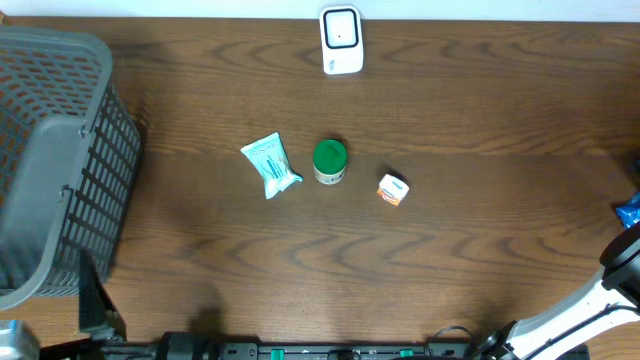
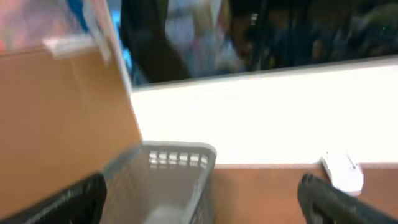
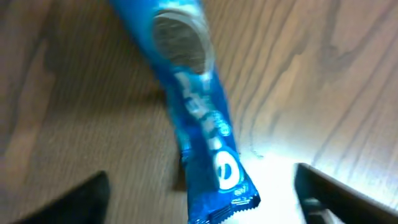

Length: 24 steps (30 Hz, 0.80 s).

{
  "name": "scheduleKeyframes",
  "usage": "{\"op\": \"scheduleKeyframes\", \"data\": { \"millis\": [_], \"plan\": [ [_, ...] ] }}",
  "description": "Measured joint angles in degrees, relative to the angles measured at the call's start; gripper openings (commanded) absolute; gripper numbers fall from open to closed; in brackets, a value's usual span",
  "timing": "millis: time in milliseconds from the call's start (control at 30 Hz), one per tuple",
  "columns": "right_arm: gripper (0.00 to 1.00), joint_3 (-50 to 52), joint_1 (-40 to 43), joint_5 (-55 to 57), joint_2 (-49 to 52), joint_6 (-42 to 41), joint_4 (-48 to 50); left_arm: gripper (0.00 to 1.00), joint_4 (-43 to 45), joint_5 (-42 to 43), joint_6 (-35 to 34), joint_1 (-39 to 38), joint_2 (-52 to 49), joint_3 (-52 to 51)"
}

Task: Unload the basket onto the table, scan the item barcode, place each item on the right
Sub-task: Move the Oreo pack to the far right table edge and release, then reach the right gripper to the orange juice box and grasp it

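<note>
A blue cookie packet (image 3: 199,118) lies flat on the wooden table and also shows at the far right edge in the overhead view (image 1: 629,210). My right gripper (image 3: 202,199) hovers over the packet's near end, open, with both fingers well clear of it on either side. The white barcode scanner (image 1: 341,40) stands at the table's back edge and appears in the left wrist view too (image 2: 342,171). My left gripper (image 2: 202,202) is open and empty, held above the table beside the basket.
A grey mesh basket (image 1: 60,160) fills the left side of the table. In the middle lie a teal packet (image 1: 270,165), a green-lidded jar (image 1: 329,160) and a small orange-and-white box (image 1: 392,189). A cardboard box (image 2: 62,112) stands behind the basket.
</note>
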State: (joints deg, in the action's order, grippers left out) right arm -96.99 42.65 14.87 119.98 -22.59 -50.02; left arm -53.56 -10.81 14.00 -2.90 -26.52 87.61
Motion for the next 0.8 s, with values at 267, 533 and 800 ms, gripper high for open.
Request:
{"op": "scheduleKeyframes", "data": {
  "millis": [267, 533, 800],
  "plan": [
    [0.99, -5.55, -9.09, -3.67, -0.04, 0.07, -8.98, 0.98, -3.32, -6.21, 1.11, -0.28, 1.92, 0.11],
    [0.99, -6.05, -23.26, -12.63, -0.07, 1.99, -18.01, 0.98, -10.95, -11.02, 0.68, -0.66, 17.40, -8.24],
    [0.98, -6.12, -33.64, -32.02, -0.07, 32.06, -31.04, 0.98, -15.10, -14.88, -5.14, -0.66, 26.05, -16.63]
  ]
}}
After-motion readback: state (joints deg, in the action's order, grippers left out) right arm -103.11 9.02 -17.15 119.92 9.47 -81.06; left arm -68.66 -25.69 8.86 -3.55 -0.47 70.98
